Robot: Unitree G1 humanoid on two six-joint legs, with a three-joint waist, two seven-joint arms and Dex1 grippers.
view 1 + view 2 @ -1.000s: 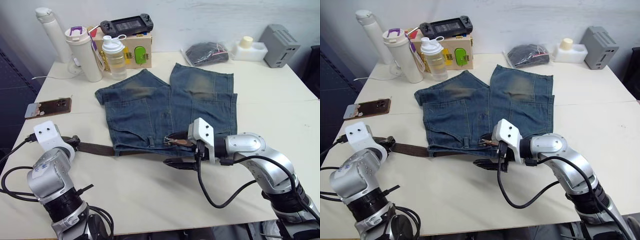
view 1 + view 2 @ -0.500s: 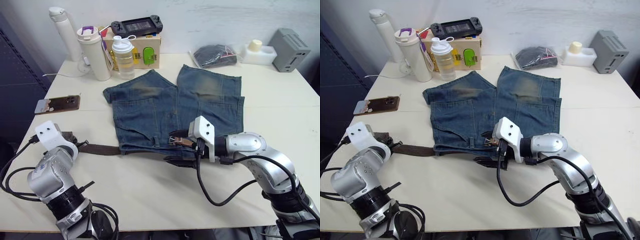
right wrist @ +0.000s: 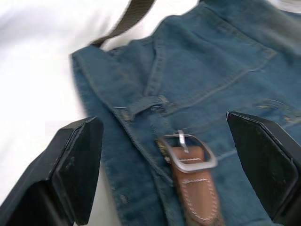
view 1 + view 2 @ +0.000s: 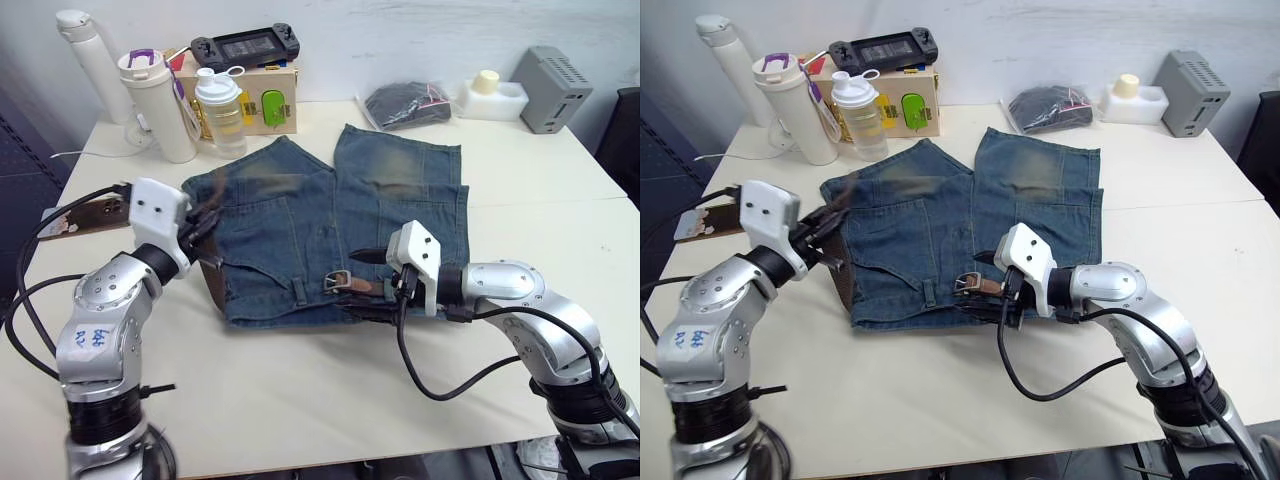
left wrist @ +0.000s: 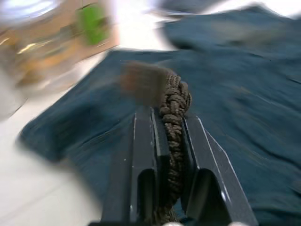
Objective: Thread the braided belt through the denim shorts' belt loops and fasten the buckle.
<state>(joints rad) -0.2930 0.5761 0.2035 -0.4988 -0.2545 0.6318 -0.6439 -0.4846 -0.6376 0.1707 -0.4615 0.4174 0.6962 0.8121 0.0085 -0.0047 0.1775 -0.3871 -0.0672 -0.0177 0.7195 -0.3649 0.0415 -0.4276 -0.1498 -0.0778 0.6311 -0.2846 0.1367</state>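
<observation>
Left wrist view — left gripper [image 5: 165, 141] clamps braided belt [image 5: 175, 108]; right gripper [image 3: 164, 165] wide.

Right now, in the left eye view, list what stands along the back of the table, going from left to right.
White thermos → white tumbler with purple lid → clear shaker bottle → wooden box with game console on top → dark bundle in clear bag → white jug → grey box.
</observation>
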